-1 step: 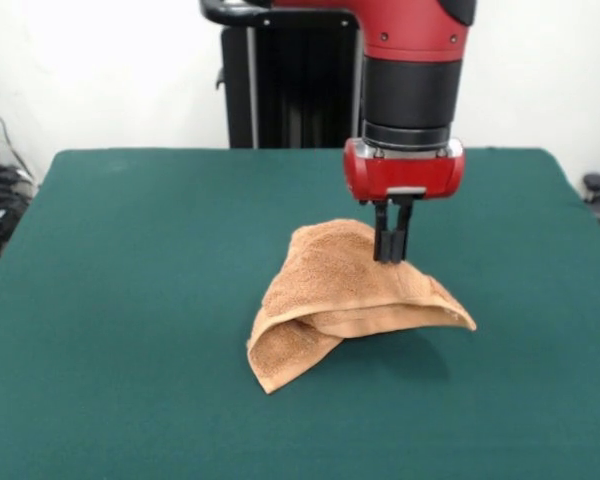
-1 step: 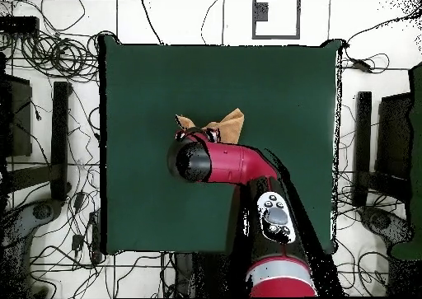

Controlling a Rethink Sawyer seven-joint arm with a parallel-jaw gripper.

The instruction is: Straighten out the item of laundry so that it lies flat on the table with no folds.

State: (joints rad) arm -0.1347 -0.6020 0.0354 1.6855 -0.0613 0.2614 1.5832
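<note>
1. The towel (image 1: 355,300) sits near the middle of the table (image 1: 130,300), bunched and folded over itself, not flat. Its upper part is pulled up into a peak, and a folded lobe droops toward the camera-side edge in the front view, with an open curl along that lower fold.

2. The gripper (image 1: 391,258) has its two black fingers (image 1: 382,240) drawn close together, touching the cloth at the top of the peak; the towel stands like a small tent, with its lower edges on the felt.

3. From overhead, only two tan corners of the towel (image 2: 233,124) poke out beyond the arm (image 2: 227,162), which covers the rest of it.

4. The arm comes down nearly vertical over the towel in the front view, the red wrist housing (image 1: 404,170) sitting just above the fingers. Overhead, it reaches diagonally from the base across the table.

5. The green felt around the towel carries nothing else. A shadow lies beneath the raised right flap in the front view.

6. Off the table, tangled cables (image 2: 49,57) lie on the white floor, and dark stands (image 2: 59,131) flank both sides.
</note>
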